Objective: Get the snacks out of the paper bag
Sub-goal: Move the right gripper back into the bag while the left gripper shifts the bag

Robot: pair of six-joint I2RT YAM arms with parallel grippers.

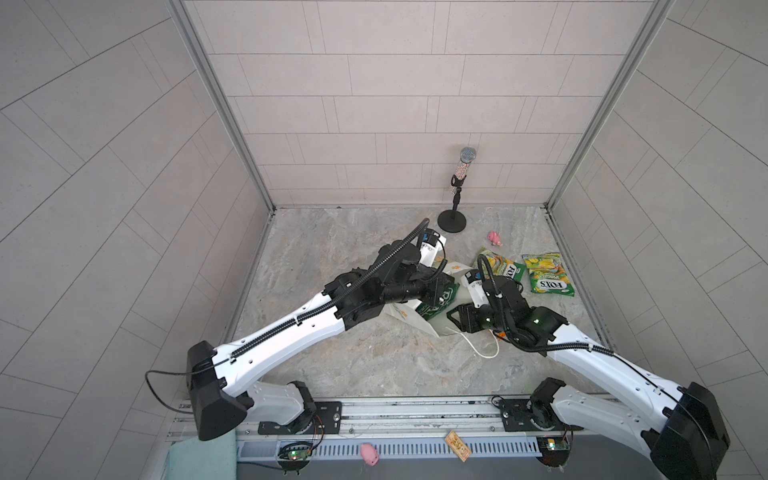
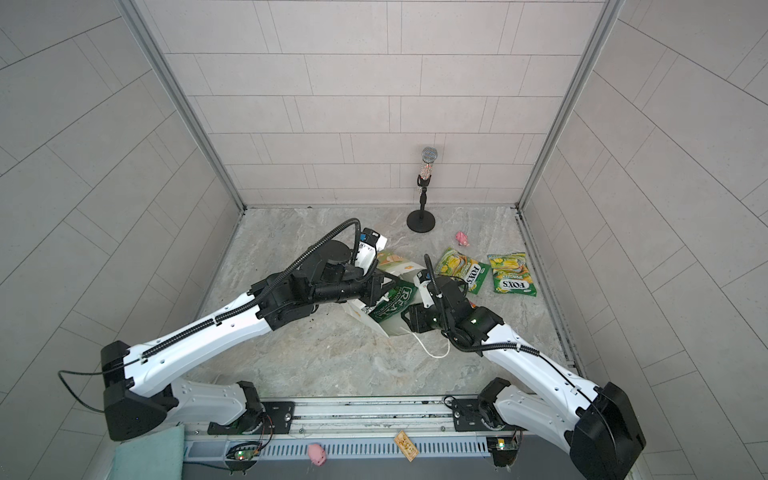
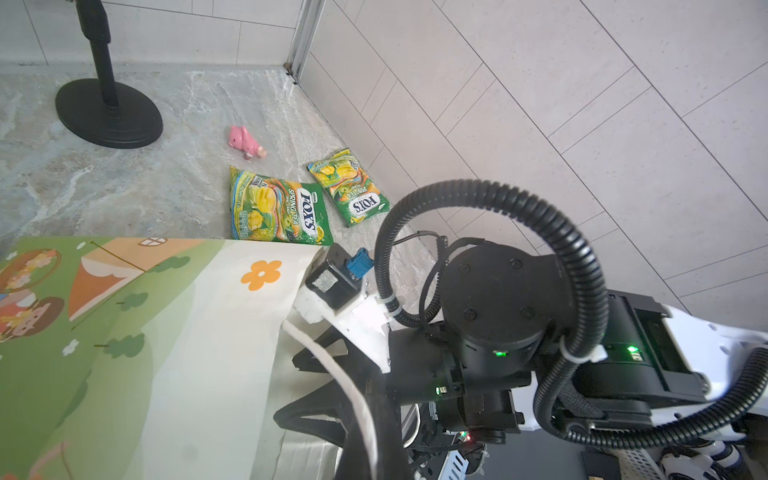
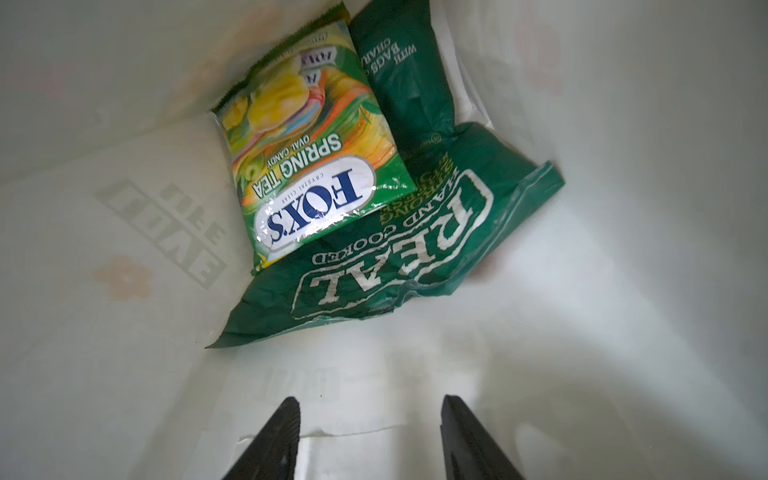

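Observation:
The white paper bag (image 1: 400, 312) (image 2: 374, 322) (image 3: 166, 332) lies on its side, its mouth facing my right arm. My left gripper (image 1: 439, 291) (image 2: 380, 289) (image 3: 370, 449) is shut on the bag's rim at its white cord handle (image 3: 328, 365), holding the mouth up. My right gripper (image 4: 370, 415) (image 1: 455, 318) is open just inside the mouth, with nothing between its fingers. Deeper inside lie a dark green "REAL" packet (image 4: 395, 257) (image 1: 434, 306) and a yellow-green "FOX'S" packet (image 4: 307, 158) on top of it. Two more "FOX'S" packets (image 1: 498, 266) (image 1: 548, 274) (image 3: 274, 208) (image 3: 349, 187) lie on the table, right of the bag.
A microphone stand (image 1: 452, 220) is at the back, with a pink toy (image 1: 494, 237) near it. The bag's other cord handle (image 1: 482, 349) trails on the table. Another pink toy (image 1: 369, 453) and a wooden tag (image 1: 457, 446) lie on the front rail. Tiled walls close three sides.

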